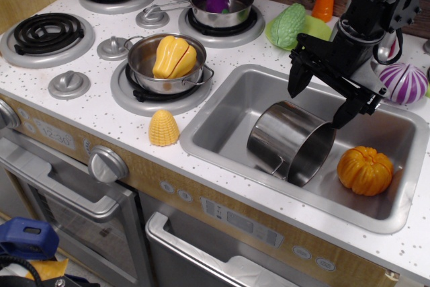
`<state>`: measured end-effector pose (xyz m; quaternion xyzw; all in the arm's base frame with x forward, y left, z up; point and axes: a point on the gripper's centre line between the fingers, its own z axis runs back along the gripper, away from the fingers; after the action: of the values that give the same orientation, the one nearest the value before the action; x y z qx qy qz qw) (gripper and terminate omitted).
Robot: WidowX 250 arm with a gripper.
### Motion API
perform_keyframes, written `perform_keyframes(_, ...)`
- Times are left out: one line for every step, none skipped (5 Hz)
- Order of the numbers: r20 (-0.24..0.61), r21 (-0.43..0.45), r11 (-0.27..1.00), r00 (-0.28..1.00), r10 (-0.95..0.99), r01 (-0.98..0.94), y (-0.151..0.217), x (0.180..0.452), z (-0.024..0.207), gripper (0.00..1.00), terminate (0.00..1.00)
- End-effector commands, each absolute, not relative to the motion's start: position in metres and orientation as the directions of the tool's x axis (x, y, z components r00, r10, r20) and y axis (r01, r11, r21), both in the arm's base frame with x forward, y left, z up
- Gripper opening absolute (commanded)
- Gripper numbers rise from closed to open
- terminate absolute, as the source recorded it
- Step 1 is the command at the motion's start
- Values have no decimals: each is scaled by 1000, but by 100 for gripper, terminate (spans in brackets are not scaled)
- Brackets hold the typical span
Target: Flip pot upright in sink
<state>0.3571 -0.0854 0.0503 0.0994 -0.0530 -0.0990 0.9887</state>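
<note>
Right now we see the pot (287,140) lying on its side in the sink (222,102), left of the basin's centre. Its long axis runs from ten o'clock to four o'clock, with the open mouth facing four o'clock toward an orange pumpkin (365,170) lying near it in the basin. One wire handle shows at its lower side. Our claw (318,99) hangs above the pot with its two fingers spread apart, gripping nothing. A yellow corn piece (163,128) sits on the bench at nine o'clock from the sink.
</note>
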Motion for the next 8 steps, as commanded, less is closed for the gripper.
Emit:
perform_keyframes(85, 207, 961, 975, -206, 185, -85, 357, 50, 100, 0)
perform_keyframes(86, 252, 946, 969, -232, 204, -86, 357, 51, 100, 0)
perform_keyframes(74, 300, 923, 958, -276, 242, -85, 358, 53, 100, 0)
perform_keyframes(80, 433, 866, 946, -314, 250, -88, 357, 49, 100, 0)
perform_keyframes(81, 472, 845, 942, -326, 252, -90, 356, 46, 100, 0)
perform_keyframes(114, 486, 848, 947, -300, 210, -90, 354, 34, 100, 0)
perform_keyframes(125, 501, 842, 946, -300, 201, -89, 352, 30, 100, 0)
perform_keyframes(146, 545, 816, 937, -317, 192, -81, 353, 24, 100, 0)
